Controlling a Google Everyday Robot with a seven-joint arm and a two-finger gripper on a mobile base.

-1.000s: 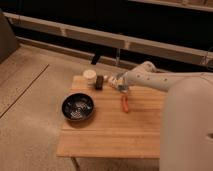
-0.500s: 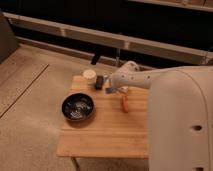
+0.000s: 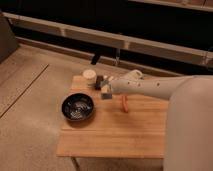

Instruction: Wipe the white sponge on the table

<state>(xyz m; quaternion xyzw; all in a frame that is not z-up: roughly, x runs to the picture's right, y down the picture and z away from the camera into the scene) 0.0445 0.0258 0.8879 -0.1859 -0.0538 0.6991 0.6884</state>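
The table [image 3: 115, 135] was small and rectangular, with a light, honey-coloured top of wooden planks whose seams ran along its length. It stood on a speckled floor [image 3: 30, 110] and carried a black bowl [image 3: 64, 106] on its left part, the top being several times wider than that bowl. The white sponge [image 3: 106, 93] showed as a small pale block between the gripper's fingers, above the planks, behind the bowl and to its right, near the table's far edge. The gripper [image 3: 104, 88] was right at the sponge, on the end of a pale arm [image 3: 145, 87] that reached in from the right of the bowl, low over the wood. It had hold of the sponge. Just beside the sponge, on the side nearer the bowl's far rim, sat a small dark block [image 3: 98, 81], and next to that a cream-coloured round cup [image 3: 89, 76], directly behind the bowl. A slim orange thing [image 3: 124, 103] lay flat on the planks, well to the bowl's right.
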